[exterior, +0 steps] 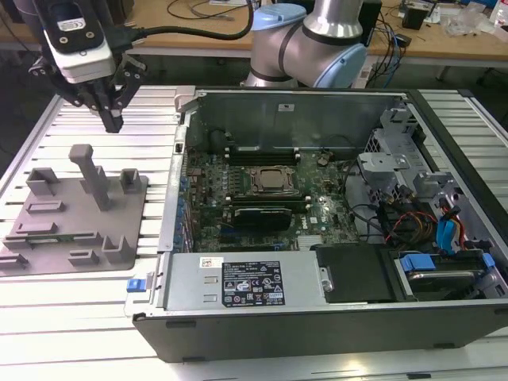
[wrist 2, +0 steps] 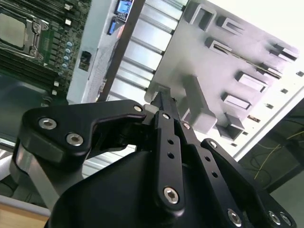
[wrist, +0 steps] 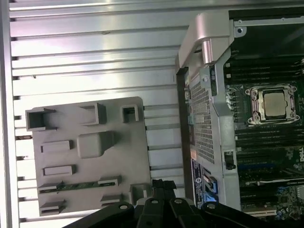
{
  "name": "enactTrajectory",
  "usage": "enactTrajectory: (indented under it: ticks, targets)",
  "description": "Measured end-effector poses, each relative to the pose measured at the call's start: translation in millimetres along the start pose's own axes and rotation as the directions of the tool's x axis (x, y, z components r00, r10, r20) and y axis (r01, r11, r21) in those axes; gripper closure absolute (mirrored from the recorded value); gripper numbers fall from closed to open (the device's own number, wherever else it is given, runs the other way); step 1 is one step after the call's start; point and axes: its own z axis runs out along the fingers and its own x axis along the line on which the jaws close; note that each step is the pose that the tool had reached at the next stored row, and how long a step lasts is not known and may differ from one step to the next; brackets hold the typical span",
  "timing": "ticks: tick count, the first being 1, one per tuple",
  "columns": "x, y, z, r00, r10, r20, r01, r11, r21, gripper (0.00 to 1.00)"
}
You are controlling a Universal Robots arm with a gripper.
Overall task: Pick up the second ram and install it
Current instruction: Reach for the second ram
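The second ram (wrist: 71,186) is a thin green stick lying flat in a slot between grey blocks on the grey fixture plate (wrist: 118,156), near the bottom edge in the first wrist view. My gripper (exterior: 113,125) hangs above the far part of that plate (exterior: 79,218), at the exterior view's left. Its black fingers (wrist 2: 164,97) meet at the tips and hold nothing. In the first wrist view the fingertips (wrist: 161,184) sit over the slatted table beside the plate, apart from the ram.
The open computer case (exterior: 302,103) lies at the exterior view's right, with the CPU socket (exterior: 274,181) and black memory slots on both sides of it. A tall grey post (exterior: 91,171) rises from the fixture plate. The power supply (exterior: 246,282) and cables fill the case's near side.
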Motion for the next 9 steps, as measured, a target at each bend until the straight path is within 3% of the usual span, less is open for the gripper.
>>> enactTrajectory:
  ticks: [3, 9]
  targets:
    - [7.7, -0.6, 0.7, 1.0, 0.0, 0.0, 0.0, 1.0, 0.0, 0.92]
    - [33.5, -2.6, 1.2, 1.0, -0.001, -0.0001, 0.001, 1.0, 0.0001, 0.92]
